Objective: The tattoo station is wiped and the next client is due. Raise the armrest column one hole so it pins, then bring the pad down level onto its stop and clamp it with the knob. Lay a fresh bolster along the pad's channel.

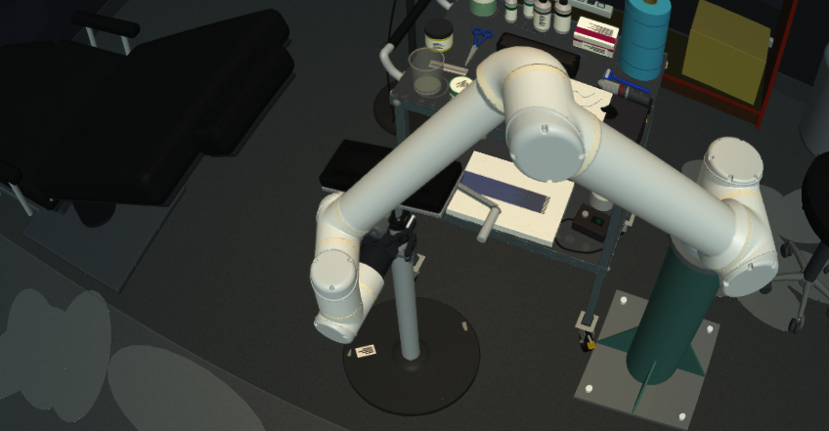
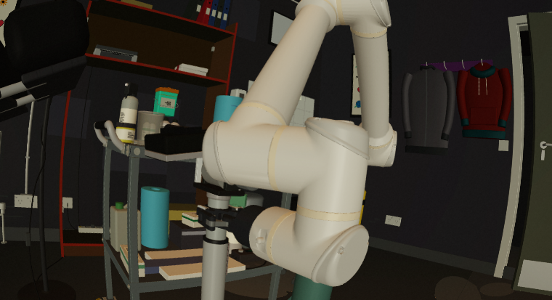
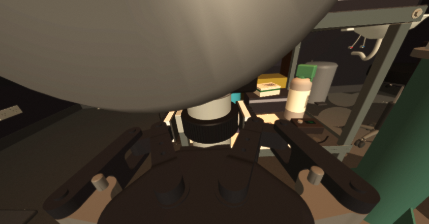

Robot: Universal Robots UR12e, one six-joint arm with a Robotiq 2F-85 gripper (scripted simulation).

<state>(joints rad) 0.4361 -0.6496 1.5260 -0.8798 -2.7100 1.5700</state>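
Observation:
The armrest stand rises from a round black base [image 1: 411, 357] on the floor in front of the trolley. Its grey outer post [image 1: 405, 305] carries a pale inner column with a black ribbed collar [image 3: 210, 126]. That inner column is held in my gripper [image 3: 210, 122], closed around it at the collar, just under the pad. The black pad [image 1: 388, 176] sits on top, mostly hidden by my forearm. I cannot make out the knob. A grey cylindrical handle sticks out on an arm from under the pad.
The trolley [image 1: 523, 113] stands right behind the stand, its top crowded with bottles, a blue roll [image 1: 644, 31] and a beaker. A black client chair [image 1: 139, 107] is off to the left. My green pedestal [image 1: 669, 316] is bolted to the floor at right.

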